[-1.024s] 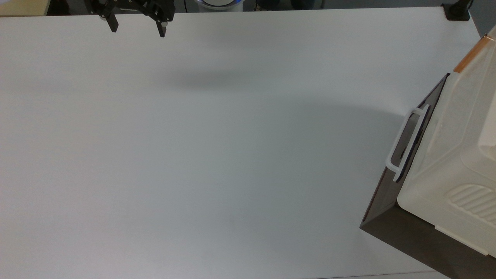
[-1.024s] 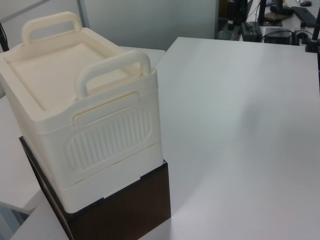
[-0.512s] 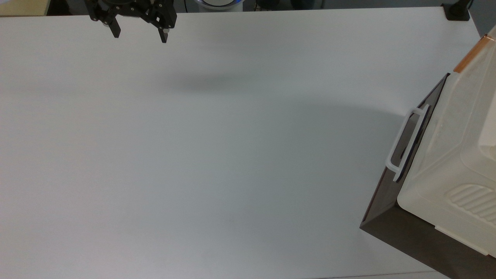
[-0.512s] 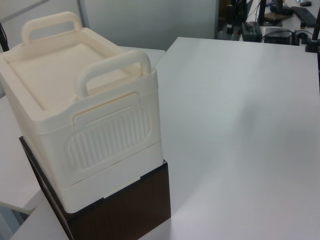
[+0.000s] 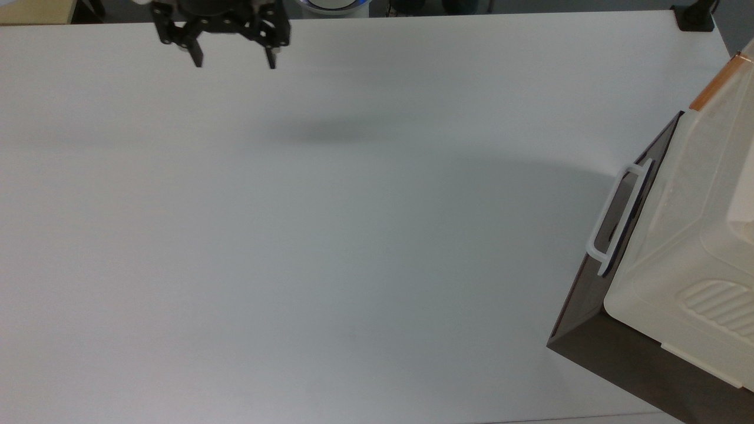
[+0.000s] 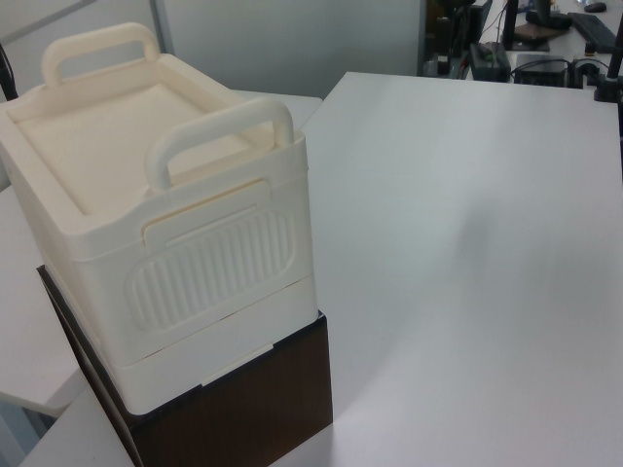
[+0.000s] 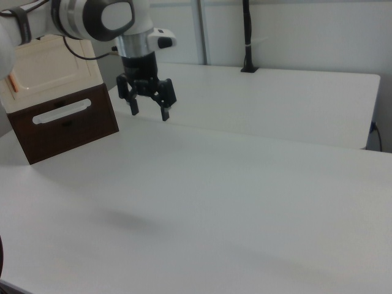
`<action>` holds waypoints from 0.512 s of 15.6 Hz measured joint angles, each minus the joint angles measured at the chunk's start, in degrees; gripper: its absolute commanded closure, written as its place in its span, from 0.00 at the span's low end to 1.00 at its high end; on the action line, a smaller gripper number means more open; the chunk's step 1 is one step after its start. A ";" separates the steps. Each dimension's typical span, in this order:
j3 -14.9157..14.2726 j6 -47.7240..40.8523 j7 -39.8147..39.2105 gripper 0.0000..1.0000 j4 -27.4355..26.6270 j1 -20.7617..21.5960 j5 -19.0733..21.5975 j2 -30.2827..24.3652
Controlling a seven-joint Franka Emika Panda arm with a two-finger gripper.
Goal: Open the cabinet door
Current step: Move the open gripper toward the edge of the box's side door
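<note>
We see the cabinet door (image 7: 48,66) as the cream front panel of the cream cabinet (image 6: 165,233), with its small orange-tan handle (image 5: 717,82) near one edge; in the top view it sits at the far right of the counter (image 5: 330,235). The door looks closed, so we judge that the task is not yet begun on it.

The cream cabinet stands on top of a dark brown box (image 7: 67,128), which carries a white loop handle (image 5: 615,221) on its own front. Probably this stacking raises the door to a height that the arm reaches easily. Both containers are shut, so we cannot tell what is inside them.

The end effector (image 5: 234,59) hangs above the counter's far edge in the top view, well apart from the cabinet. Its fingers are spread open and hold nothing, ready for the handle, we think.
</note>
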 measured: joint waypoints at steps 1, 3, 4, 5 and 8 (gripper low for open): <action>0.07 0.00 -1.33 0.00 0.02 1.03 0.04 -0.02; 0.26 0.00 -2.85 0.00 0.00 3.82 0.15 0.01; 0.39 0.00 -3.16 0.00 -0.01 5.55 0.23 0.04; 0.51 0.04 -3.26 0.00 0.00 7.45 0.25 0.08; 0.71 4.44 -3.36 0.00 -0.01 13.12 1.60 0.16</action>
